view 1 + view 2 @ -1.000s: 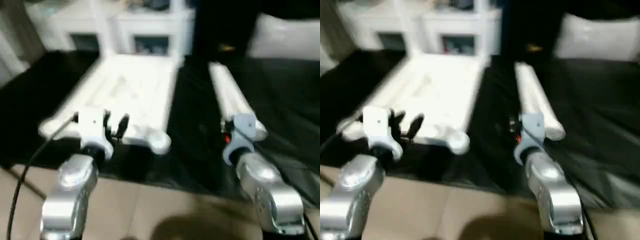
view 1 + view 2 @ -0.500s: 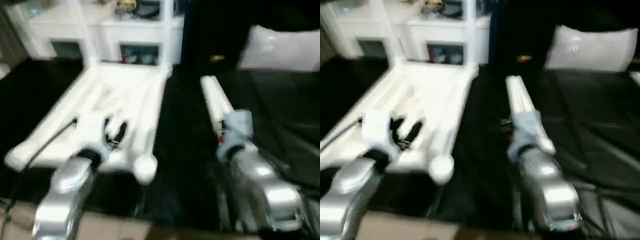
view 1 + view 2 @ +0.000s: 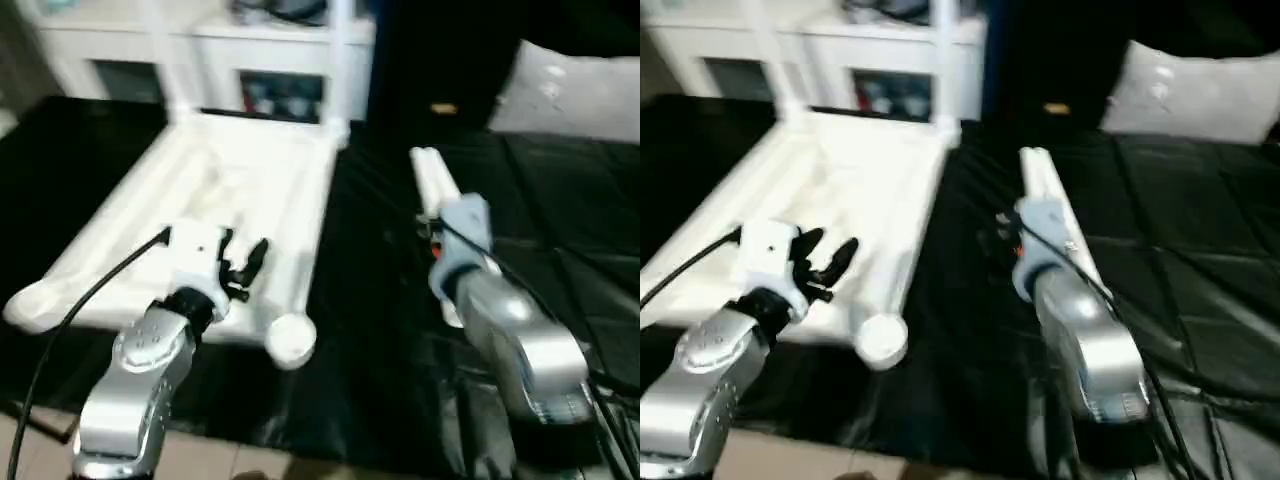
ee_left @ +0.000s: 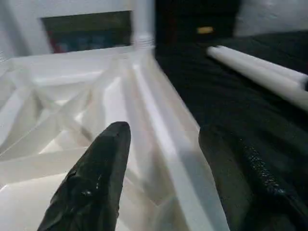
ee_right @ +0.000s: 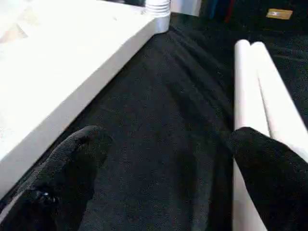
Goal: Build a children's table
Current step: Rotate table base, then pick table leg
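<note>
While the tabletop [image 3: 235,200] is lying ribs-up, both grippers, left [image 3: 243,262] and right [image 5: 163,163], are hanging unclenched, holding nothing.

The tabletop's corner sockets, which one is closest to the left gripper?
The near socket on the tabletop's right edge, just right of the open left gripper and nearer me. The other near corner sits further left; the far ones lie by the cabinet.

The scene is seen from the head by both eye views, looking forward and down over the two silver forearms. The same tabletop [image 3: 240,200], legs [image 3: 432,180] and white cabinet [image 3: 250,60] at the upper edge are shared by them, with a small sideways shift. The left wrist view is held very near above the tabletop's ribbed underside [image 4: 62,106]. The right wrist view is held low over the black cloth [image 5: 159,115], with the tabletop's edge in its upper left and the legs at its right.
</note>
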You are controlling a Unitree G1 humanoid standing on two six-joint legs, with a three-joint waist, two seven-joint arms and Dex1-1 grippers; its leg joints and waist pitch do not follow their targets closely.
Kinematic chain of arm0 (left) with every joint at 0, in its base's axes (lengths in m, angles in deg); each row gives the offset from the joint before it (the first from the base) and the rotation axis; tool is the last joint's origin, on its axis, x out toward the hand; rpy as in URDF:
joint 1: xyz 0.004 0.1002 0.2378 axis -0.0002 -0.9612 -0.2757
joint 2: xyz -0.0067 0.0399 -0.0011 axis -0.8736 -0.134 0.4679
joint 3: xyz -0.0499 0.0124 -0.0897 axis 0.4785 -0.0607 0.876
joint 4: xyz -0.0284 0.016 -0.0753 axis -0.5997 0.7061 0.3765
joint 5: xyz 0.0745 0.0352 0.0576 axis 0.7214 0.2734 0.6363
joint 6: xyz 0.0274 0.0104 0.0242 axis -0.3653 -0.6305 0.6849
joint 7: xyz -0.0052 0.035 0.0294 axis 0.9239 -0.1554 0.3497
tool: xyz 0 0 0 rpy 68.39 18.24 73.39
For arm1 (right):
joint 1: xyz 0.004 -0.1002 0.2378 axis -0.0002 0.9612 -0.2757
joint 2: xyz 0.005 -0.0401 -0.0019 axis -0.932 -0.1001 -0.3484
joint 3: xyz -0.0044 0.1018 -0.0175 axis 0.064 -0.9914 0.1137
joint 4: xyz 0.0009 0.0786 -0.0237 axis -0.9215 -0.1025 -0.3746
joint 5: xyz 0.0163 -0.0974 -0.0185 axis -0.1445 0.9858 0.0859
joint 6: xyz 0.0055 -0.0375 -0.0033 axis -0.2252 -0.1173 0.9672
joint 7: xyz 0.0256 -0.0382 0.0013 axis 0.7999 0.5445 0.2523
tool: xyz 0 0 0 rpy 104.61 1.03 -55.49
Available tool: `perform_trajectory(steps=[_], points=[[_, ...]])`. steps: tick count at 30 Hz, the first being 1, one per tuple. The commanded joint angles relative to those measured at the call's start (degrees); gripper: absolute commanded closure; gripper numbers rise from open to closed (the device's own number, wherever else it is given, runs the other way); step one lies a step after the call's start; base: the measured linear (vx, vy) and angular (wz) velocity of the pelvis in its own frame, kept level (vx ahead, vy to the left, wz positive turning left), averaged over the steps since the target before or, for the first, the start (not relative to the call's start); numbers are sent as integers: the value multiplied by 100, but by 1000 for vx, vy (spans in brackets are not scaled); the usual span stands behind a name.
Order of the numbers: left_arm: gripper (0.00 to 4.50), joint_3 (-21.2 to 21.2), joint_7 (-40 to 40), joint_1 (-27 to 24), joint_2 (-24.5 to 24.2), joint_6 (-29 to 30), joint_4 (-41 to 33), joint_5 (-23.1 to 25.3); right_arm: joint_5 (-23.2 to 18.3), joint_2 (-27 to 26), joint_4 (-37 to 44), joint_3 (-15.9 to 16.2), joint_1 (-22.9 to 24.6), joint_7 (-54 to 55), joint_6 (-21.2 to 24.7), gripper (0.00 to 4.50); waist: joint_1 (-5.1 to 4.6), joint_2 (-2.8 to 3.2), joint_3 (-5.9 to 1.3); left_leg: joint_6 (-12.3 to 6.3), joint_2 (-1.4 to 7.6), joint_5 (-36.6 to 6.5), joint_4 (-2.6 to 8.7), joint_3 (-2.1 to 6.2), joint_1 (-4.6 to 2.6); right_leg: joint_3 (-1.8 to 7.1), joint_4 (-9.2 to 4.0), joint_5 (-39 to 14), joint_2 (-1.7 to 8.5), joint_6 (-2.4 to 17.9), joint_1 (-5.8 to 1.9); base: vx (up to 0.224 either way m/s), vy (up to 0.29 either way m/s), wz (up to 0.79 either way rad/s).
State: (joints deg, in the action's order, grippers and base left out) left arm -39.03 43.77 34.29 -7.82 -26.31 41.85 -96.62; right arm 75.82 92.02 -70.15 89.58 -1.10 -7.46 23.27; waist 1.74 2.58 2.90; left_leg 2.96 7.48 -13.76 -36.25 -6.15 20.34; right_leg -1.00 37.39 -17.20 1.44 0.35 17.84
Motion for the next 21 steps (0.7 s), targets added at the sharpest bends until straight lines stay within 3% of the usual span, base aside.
perform_trajectory(steps=[1, 2, 6, 8, 10, 11, 12, 13, 16, 17, 18, 19, 20, 21], points=[[177, -206, -357, 146, -201, 342, -110, -164, 50, 47, -658, -258, -486, 137, 365, 0, -72, 48, -199, 453, 471, -1275, 577, 156, -112, 303, -483, -434, 658, 1060, -91, -93, 19, -6], [177, -216, -376, 156, -219, 355, -113, -164, 55, 50, -735, -276, -547, 144, 380, 0, -84, 26, -196, 420, 470, -1208, 568, 116, -91, 316, -514, -560, 650, 1077, -68, -93, 19, -6], [138, -211, -544, 224, -286, 513, -191, -356, 88, 145, -1326, -348, -1054, 144, 333, 0, -94, 32, -217, 343, 464, -948, 533, 52, -65, 326, -516, -413, 643, 1167, -22, -49, 8, -1], [113, -242, -552, 247, -321, 510, -214, -335, 130, 206, -1535, -348, -1239, 172, 217, 0, -88, 12, -244, 242, 458, -647, 511, 32, -34, 325, -502, -105, 642, 1190, -49, 0, 0, 0], [100, -245, -557, 247, -330, 509, -228, -337, 119, 216, -1593, -372, -1315, 170, 177, 0, -83, -14, -305, 112, 447, -135, 470, 9, 15, 323, -438, 685, 623, 1219, -92, 0, 0, 0], [100, -257, -525, 226, -333, 447, -241, -293, 119, 236, -1518, -332, -1299, 96, -19, 0, -76, -17, -319, 63, 440, 57, 458, 4, 32, 317, -421, 954, 612, 1214, -100, 0, 0, 0], [100, -239, -317, 201, -270, 426, -216, -176, 337, 422, -1189, 15, -1133, -61, -359, 0, -48, -15, -386, -60, 445, 504, 402, 4, 65, 307, -349, 1675, 601, 1165, -124, 0, 0, 0], [100, -194, -235, 194, -206, 413, -200, -185, 245, 410, -1070, 32, -1051, -189, -251, 0, -30, -19, -398, -182, 435, 816, 374, -6, 88, 291, -301, 2313, 558, 1106, -115, 0, 0, 0], [100, -30, -5, 212, 27, 105, -95, -187, -115, 170, -511, -232, -682, -265, -34, 0, 6, -10, -403, -337, 446, 864, 363, -7, 111, 279, -284, 2594, 557, 1104, -88, 0, 0, 0], [100, 189, 472, 383, 309, 139, 134, -105, -233, 10, 65, -249, -276, -249, -167, 0, 52, -5, -377, -520, 440, 722, 352, -54, 133, 317, -317, 2656, 635, 1077, -61, 0, 0, 0], [100, 293, 706, 462, 432, 208, 225, -67, -271, -54, 226, -249, -153, -231, -171, 0, 59, -49, -386, -681, 414, 580, 320, -79, 169, 367, -330, 2679, 722, 1109, -87, 0, 0, 0], [100, 309, 842, 564, 482, 122, 317, 21, -316, -151, 389, -264, 3, -154, -29, 0, 125, 29, -425, -593, 436, 226, 145, -224, 54, 680, -457, 2240, 788, 1059, -7, 0, 0, 0], [100, 277, 837, 597, 469, 49, 339, 59, -320, -178, 425, -267, 55, -124, 11, 0, 194, -86, -371, -378, 392, -143, 58, -268, 89, 897, -570, 1700, 777, 975, -26, 0, 0, 0], [100, 204, 862, 659, 440, -22, 378, 153, -305, -206, 487, -242, 170, -86, 11, 0, 359, -160, -314, -99, 329, -516, -147, -180, 292, 1287, -728, 736, 938, 826, -192, -19, 70, -35]])
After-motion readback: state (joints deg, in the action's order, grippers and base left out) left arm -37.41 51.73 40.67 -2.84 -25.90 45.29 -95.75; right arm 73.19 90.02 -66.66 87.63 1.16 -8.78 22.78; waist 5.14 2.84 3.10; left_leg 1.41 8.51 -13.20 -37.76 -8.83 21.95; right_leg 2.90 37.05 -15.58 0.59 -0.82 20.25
